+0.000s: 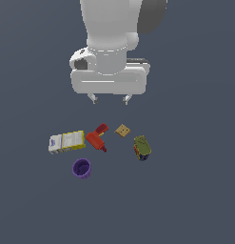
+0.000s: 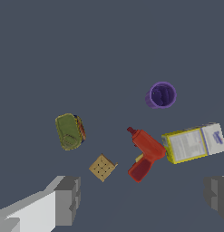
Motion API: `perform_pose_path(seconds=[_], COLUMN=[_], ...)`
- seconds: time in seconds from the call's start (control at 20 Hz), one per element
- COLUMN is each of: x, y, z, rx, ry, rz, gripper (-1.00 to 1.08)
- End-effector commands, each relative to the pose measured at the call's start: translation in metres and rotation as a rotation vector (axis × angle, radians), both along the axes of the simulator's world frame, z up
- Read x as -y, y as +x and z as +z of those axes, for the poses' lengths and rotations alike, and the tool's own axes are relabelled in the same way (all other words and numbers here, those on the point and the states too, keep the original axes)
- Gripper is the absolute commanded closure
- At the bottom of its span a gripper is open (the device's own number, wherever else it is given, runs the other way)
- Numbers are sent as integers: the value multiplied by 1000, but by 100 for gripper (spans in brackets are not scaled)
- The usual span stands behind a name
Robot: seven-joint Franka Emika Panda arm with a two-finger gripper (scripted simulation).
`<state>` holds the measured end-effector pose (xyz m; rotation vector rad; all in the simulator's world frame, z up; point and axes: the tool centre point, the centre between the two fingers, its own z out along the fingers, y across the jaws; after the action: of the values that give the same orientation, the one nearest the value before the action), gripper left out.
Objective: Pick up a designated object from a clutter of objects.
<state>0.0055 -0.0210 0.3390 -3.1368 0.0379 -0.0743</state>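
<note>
The robot's gripper (image 1: pixel 109 99) hangs wide open above the little pile of things, holding nothing.

The green-topped can (image 1: pixel 142 147) sits on the grey floor (image 1: pixel 195 200) at the exterior view's right end of the pile, a bit tilted. Just beside it is a tiny tan square (image 1: pixel 122 130). Next comes the red tool (image 1: pixel 98 137), then the yellow-white flat box (image 1: pixel 66 141) at the exterior view's left. The purple cup (image 1: pixel 82 168) stands alone, nearer the camera. Nothing touches the can.
</note>
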Motion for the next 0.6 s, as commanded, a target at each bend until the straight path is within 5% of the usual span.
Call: perform_pose_path(seconds=[0.0, 0.55], x=[0, -7], y=[0, -4], z=[0, -14], rx=[0, -42], ry=[0, 22], rz=[0, -27], gripper=[-92, -92])
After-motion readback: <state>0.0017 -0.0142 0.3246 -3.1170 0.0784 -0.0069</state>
